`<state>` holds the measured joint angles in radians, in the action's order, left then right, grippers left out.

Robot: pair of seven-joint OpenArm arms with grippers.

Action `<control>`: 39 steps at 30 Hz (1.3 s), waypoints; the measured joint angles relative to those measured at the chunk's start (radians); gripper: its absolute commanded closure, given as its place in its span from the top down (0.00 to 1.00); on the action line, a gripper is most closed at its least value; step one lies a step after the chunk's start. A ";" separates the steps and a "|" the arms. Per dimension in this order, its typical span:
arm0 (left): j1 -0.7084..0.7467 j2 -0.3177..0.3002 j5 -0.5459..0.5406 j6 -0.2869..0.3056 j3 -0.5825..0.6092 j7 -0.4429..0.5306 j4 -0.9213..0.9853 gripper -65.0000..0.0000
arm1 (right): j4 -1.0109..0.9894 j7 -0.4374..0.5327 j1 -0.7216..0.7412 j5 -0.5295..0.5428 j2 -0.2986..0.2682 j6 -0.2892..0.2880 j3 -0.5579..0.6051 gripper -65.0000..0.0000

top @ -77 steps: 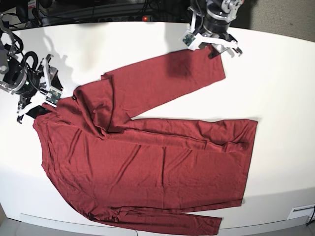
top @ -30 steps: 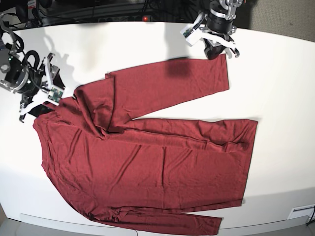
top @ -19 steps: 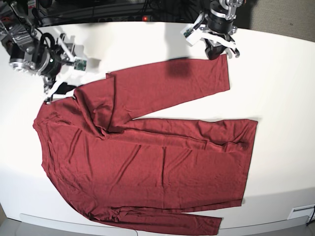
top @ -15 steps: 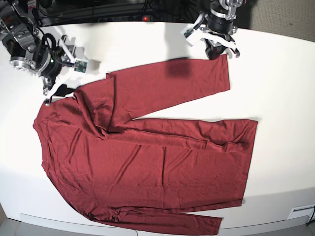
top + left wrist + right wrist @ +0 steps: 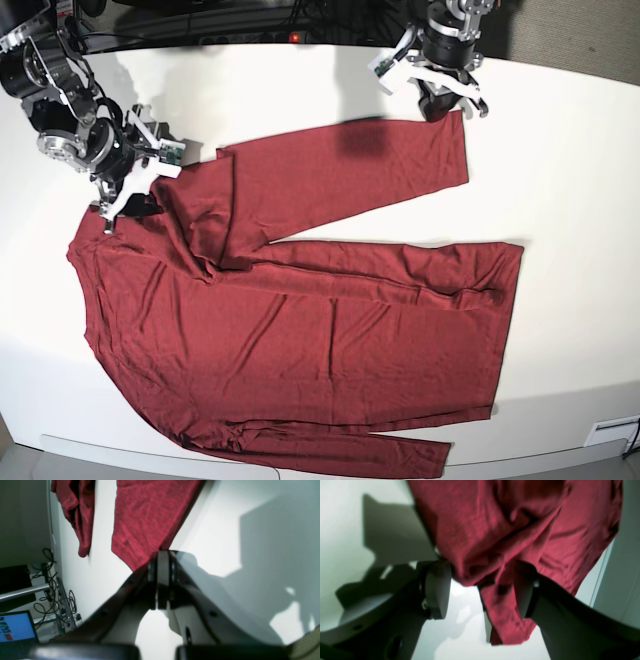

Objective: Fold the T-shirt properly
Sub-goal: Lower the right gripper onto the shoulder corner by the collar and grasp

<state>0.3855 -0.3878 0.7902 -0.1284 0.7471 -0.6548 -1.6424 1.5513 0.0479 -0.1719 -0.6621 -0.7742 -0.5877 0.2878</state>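
The T-shirt [image 5: 300, 320] lies spread on the white worktop [image 5: 570, 180], body flat across the middle and near edge, one long sleeve [image 5: 350, 170] stretched toward the far side, the other along the near edge. Your left gripper [image 5: 445, 105] sits at the far sleeve's cuff; in the left wrist view its fingers [image 5: 160, 580] are pressed together with a corner of the cuff running right up to their tips, which reads as a pinch on that cuff — likely so you can carry the sleeve inward over the body. Your right gripper [image 5: 125, 200] stands at the shoulder end, where the cloth is bunched; in the right wrist view its fingers [image 5: 437, 590] are spread wide, straddling a hanging fold of maroon fabric without clamping it. You seem to be lining up a second grip at the shoulder so the sleeve can be folded from both ends. Against the earliest base frame, your right arm has left its spot at the worktop's edge beside the collar, swung down and inward, and now hovers over the shoulder bunch itself — the collar corner it was over lies bare. Your left arm has drawn the cuff slightly farther out, straightening the sleeve; the body of the shirt has not shifted.
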 measured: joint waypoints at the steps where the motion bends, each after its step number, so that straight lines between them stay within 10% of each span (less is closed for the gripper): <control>1: 0.000 0.000 0.000 0.000 0.000 0.000 0.000 0.00 | -0.003 0.005 0.003 -0.001 0.002 -0.004 0.000 0.60; 9: 0.000 0.000 0.000 0.000 0.000 0.000 0.000 0.00 | -0.050 0.027 0.019 -0.065 0.004 -0.007 0.009 0.52; 20: 0.000 0.000 0.000 0.000 0.000 0.000 0.000 0.00 | -0.061 0.026 0.019 -0.066 0.007 -0.008 0.009 0.01; 31: 0.000 0.000 0.003 0.000 0.000 -0.003 0.000 0.00 | -0.064 -0.027 0.017 0.177 0.007 -0.011 0.009 0.00; 39: 0.002 0.000 0.080 -0.068 0.000 -0.031 0.005 0.00 | -0.012 -0.380 0.031 0.437 0.005 0.018 0.010 0.00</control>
<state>0.3878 -0.3882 0.8700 -0.1963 0.7471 -0.6853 -1.6375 1.5391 -0.3325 -0.1406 -0.2253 -0.7696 -0.5694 0.2977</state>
